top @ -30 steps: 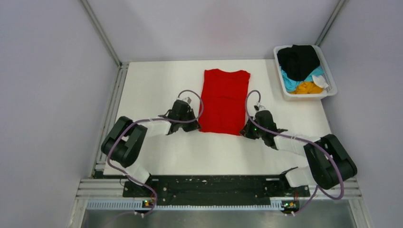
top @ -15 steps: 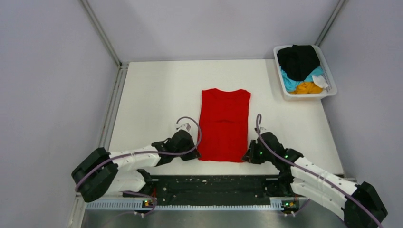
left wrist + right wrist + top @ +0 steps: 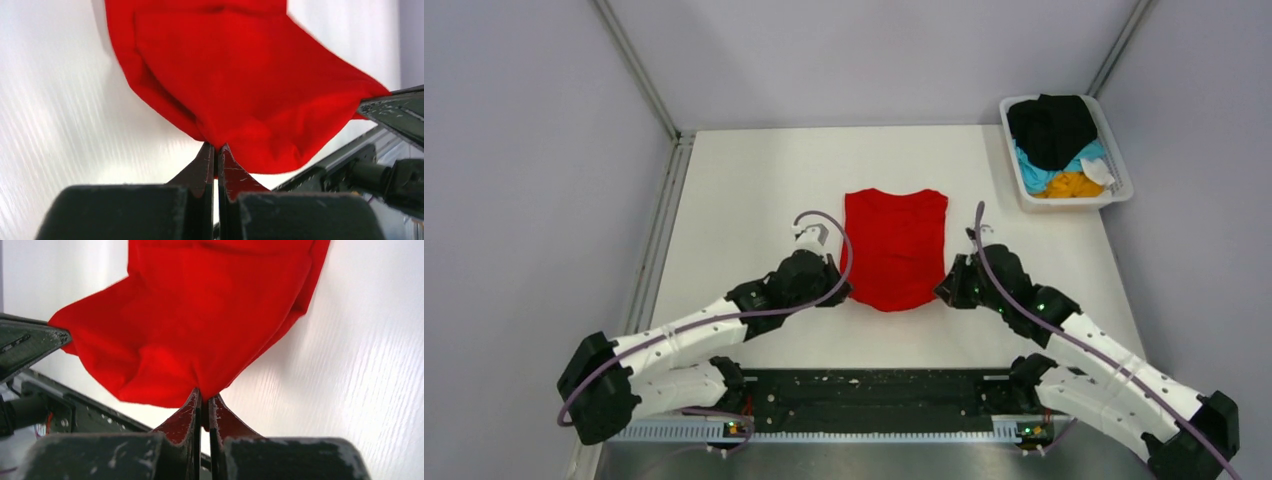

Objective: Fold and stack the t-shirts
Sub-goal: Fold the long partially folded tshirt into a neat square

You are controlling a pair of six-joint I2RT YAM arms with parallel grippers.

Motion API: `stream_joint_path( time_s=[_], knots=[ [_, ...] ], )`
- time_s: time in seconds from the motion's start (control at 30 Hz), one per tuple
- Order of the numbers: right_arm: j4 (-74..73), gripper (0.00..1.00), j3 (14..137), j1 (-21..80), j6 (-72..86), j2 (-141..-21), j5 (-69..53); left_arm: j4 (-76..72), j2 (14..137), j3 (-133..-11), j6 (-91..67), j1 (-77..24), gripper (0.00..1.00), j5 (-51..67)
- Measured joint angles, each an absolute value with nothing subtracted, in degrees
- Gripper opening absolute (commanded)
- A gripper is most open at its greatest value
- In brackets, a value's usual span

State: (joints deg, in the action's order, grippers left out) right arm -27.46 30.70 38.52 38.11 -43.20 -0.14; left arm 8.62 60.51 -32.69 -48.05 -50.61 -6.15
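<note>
1. Seen from above: red shirt (image 3: 895, 248) mid-table (image 3: 744, 180), near corners at the left gripper (image 3: 834, 292) and right gripper (image 3: 948, 291); pinch itself hidden.
2. Seen only up close: both pairs of fingers squeezed tight on lifted red cloth.
3. Far right corner: basket (image 3: 1116, 191) of other shirts (image 3: 1052, 128), well apart.

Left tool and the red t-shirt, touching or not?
Touching. The left wrist view shows the left tool shut on a corner of the red t-shirt, with the cloth bunched right at its tips.
</note>
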Motion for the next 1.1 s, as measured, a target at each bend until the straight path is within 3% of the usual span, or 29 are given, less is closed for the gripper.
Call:
stream_joint_path(
  time_s=[0.27, 0.63, 1.1],
  knots=[
    [-24.9, 0.0, 40.4, 36.0, 33.4, -52.0, 6.9, 7.9, 67.8, -46.6, -43.0, -46.0, 0.0, -16.1],
    [-13.6, 0.0, 46.8, 20.5, 28.6, -64.8, 0.6, 6.1, 86.4, -62.7, -38.9, -34.9, 0.0, -11.9],
    [-3.4, 0.0, 57.5, 14.5, 26.5, -87.2, -1.2, 8.7, 108.0, -83.3, -37.3, -30.3, 0.0, -12.9]
  ],
)
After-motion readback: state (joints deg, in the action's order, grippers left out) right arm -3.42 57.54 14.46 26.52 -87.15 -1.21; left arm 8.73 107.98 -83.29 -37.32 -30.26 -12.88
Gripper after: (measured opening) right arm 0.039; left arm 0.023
